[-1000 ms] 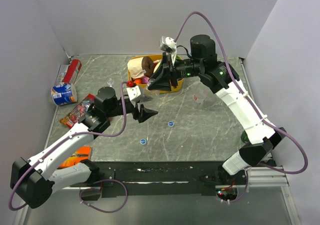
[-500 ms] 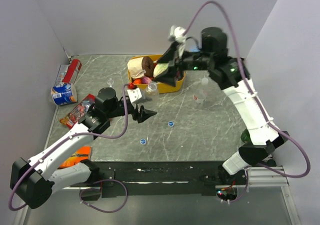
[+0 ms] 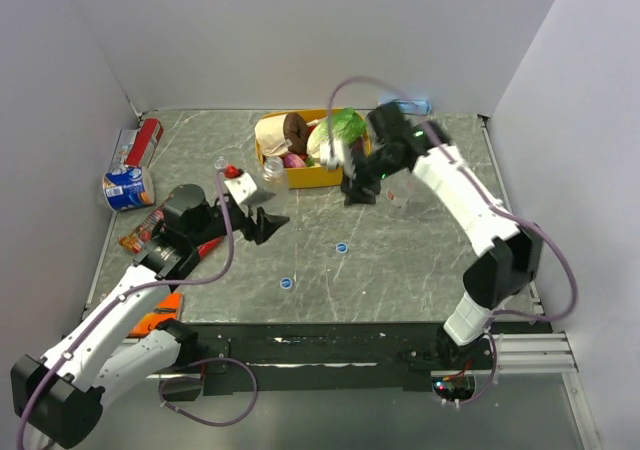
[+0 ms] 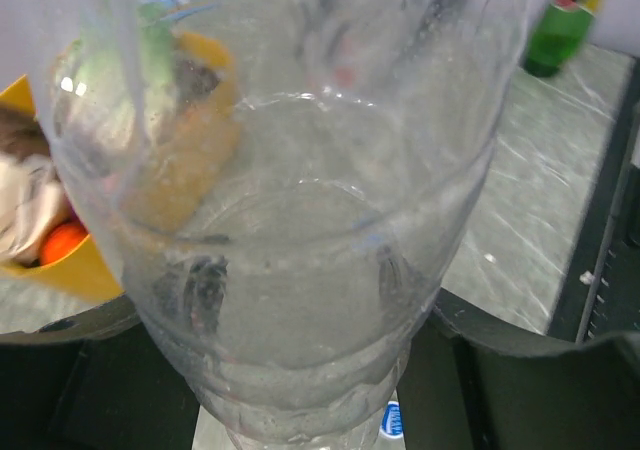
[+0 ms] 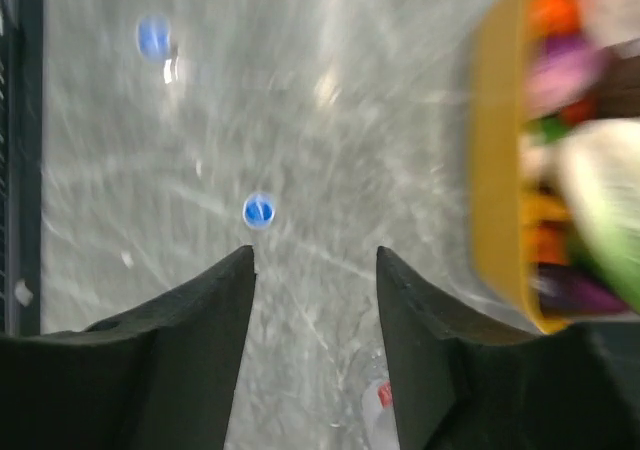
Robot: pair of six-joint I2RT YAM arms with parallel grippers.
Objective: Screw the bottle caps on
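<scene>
My left gripper is shut on a clear bottle, which fills the left wrist view between the dark jaws. My right gripper is open and empty, high over the table beside the yellow tub. Its fingers frame bare table. Two blue caps lie on the table; both show in the right wrist view. One cap shows under the held bottle. A second clear bottle stands right of the right gripper. A small clear bottle stands at the back left.
A yellow tub of toy food stands at the back centre, also in the right wrist view. A red can, a blue-and-white pack and snack packets lie at the left. A dark green bottle stands far right.
My right arm has swung down from above the tub to still well above the table in front of it. My left gripper has moved left with the clear bottle.
</scene>
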